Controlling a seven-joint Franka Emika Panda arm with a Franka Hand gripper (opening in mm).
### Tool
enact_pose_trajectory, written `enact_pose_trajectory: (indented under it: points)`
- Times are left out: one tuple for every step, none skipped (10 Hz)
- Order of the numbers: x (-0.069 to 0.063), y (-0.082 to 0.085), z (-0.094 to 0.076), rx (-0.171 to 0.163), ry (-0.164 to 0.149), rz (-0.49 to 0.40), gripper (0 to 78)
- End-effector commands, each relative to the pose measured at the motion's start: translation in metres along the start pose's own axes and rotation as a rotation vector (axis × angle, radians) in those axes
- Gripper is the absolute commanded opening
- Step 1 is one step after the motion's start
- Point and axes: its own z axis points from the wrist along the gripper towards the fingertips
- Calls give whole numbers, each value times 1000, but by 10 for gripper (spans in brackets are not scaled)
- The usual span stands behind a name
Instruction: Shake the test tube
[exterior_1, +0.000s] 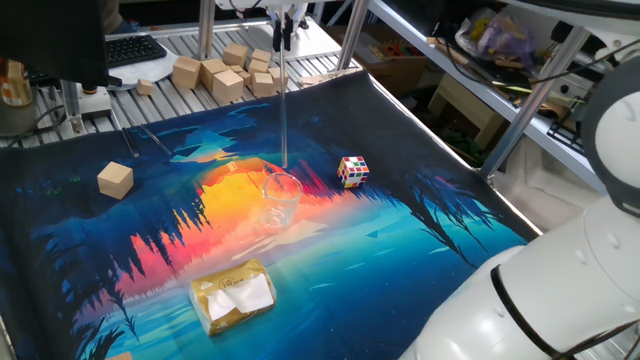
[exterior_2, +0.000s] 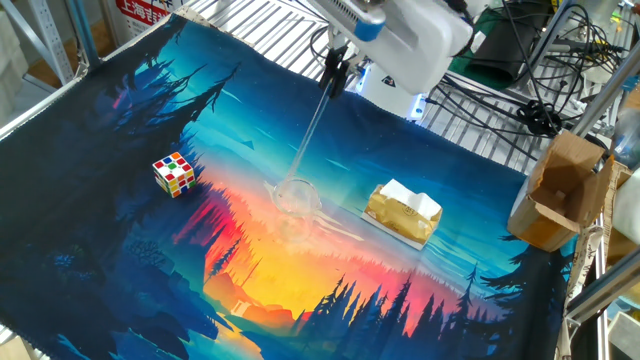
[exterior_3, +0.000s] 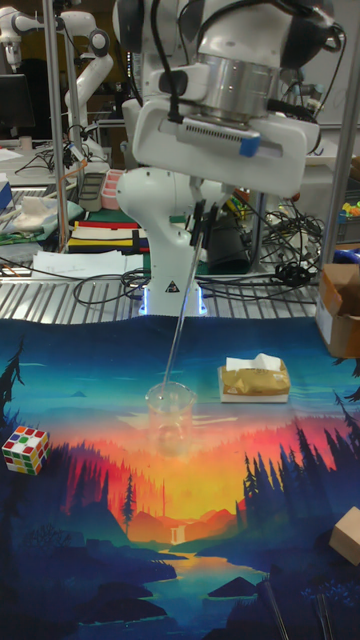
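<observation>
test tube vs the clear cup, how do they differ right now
The test tube is long and pencil-thin; the clear cup is squat and wide. The tube is held at its top end by the gripper, tilted, above the mat; the cup stands upright on the mat. The tube's lower end hangs at the cup's rim; whether it touches is unclear. Both are clear glass.

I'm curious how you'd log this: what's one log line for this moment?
gripper: shut on test tube | tube: tilted, lower end at clear cup | cup: upright on mat
</observation>
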Motion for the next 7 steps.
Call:
enact_pose_trajectory:
  points:
    - [1, 1, -4, -316, 40, 187, 11]
    - [2, 2, -5, -310, 69, 181, 11]
    - [6, 5, -9, -270, 193, 149, 11]
    - [9, 7, -13, -208, 258, 89, 11]
    - [13, 5, -13, -28, 198, -58, 11]
    - [13, 3, -12, 188, 134, -171, 11]
    - [12, 3, -12, 186, 125, -171, 11]
